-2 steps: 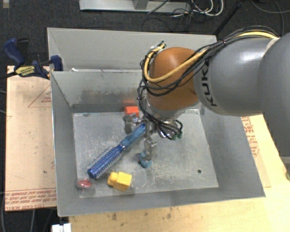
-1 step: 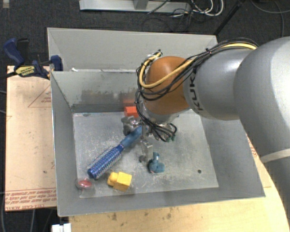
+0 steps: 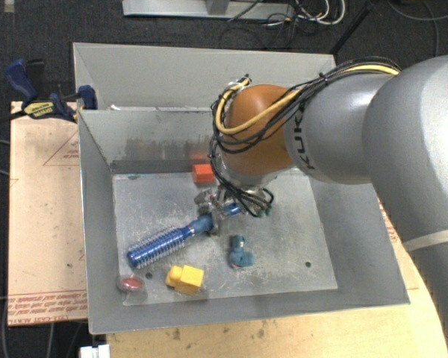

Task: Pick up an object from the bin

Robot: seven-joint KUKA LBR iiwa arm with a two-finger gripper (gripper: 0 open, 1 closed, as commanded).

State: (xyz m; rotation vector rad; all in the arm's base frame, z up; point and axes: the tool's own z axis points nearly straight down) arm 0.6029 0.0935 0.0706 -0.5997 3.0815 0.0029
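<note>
My gripper (image 3: 221, 204) hangs low in the middle of the bin, just below the arm's orange cover. It is over the handle end of a blue hairbrush (image 3: 164, 243), which lies slanting down to the left with its ridged head toward the bin's front left. An orange block (image 3: 202, 173) sits close behind the gripper, partly hidden by the arm. A small teal-blue figure (image 3: 240, 253) lies on the floor just in front of the gripper to the right.
A yellow block (image 3: 184, 277) lies near the front edge, with a small pink-red round thing (image 3: 128, 283) in the front left corner. The arm and its cables cover the bin's back right.
</note>
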